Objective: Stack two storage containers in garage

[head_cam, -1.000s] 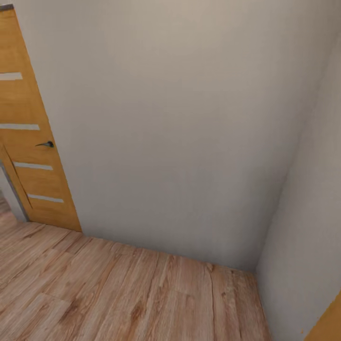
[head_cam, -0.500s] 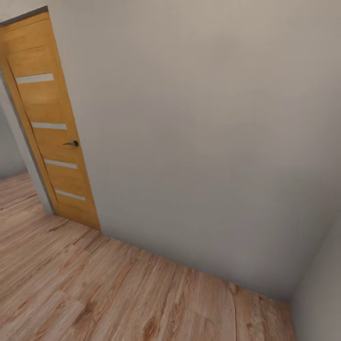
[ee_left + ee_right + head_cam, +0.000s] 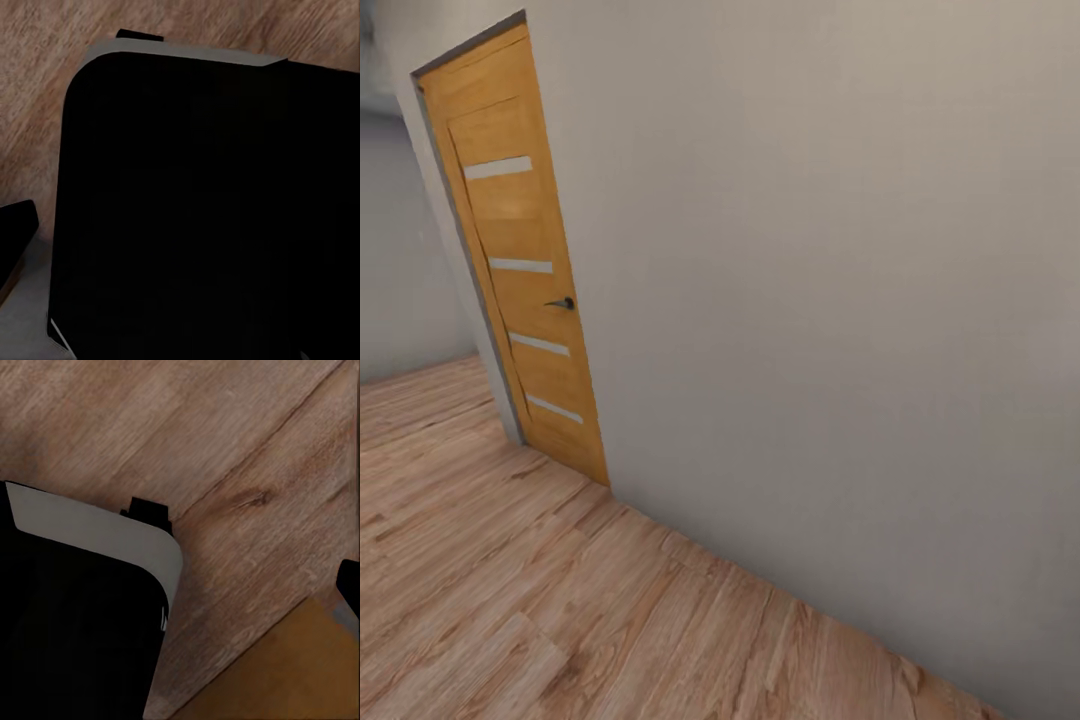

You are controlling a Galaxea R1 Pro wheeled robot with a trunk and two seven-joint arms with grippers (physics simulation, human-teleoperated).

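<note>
Storage containers: whereabouts cannot be told | pincers: state cannot be told | step: judged in transit over wood-plank floor (image 3: 510,600), tan slatted door (image 3: 520,270) ahead in grey wall (image 3: 810,300) | next: reach containers or garage.

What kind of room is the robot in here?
Probably a hallway or a room's edge indoors: a light wood-plank floor, a plain pale wall, and a tan door with glass slats.
</note>
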